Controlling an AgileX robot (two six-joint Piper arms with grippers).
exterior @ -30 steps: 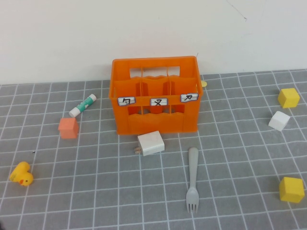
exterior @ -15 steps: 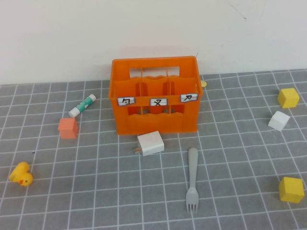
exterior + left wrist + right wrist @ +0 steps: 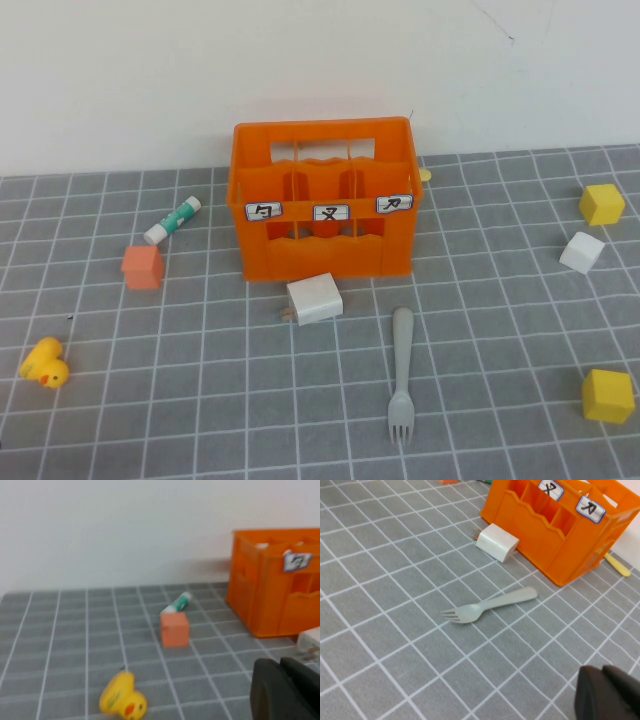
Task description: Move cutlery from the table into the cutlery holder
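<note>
While neither arm reached into the high view, the task looked barely begun, as far as could be judged. The grey fork [image 3: 401, 374] lay flat on the table [image 3: 200, 400], near the front edge and just right of centre, tines toward the near side, untouched. A pale-yellow knife [image 3: 617, 565] showed only as a tip poking out behind the far right corner of the cutlery holder [image 3: 325, 205], lying on the table rather than inside it. The orange holder stood upright at the far middle; its front compartments appeared empty of cutlery, though the rear ones could not be fully seen.

The left gripper [image 3: 287, 690] was a dark shape at the edge of its wrist view, hanging over the near left part of the table; it was closed on nothing. The right gripper [image 3: 607, 692] likewise showed as a dark mass over the near right area, with the fork well apart from it, and it was closed on nothing too.

Both pieces therefore seemed left to collect: the fork first, being in the clear, then the knife behind the crate.

A white box [image 3: 314, 299] sat just in front of the holder, not part of the job.
</note>
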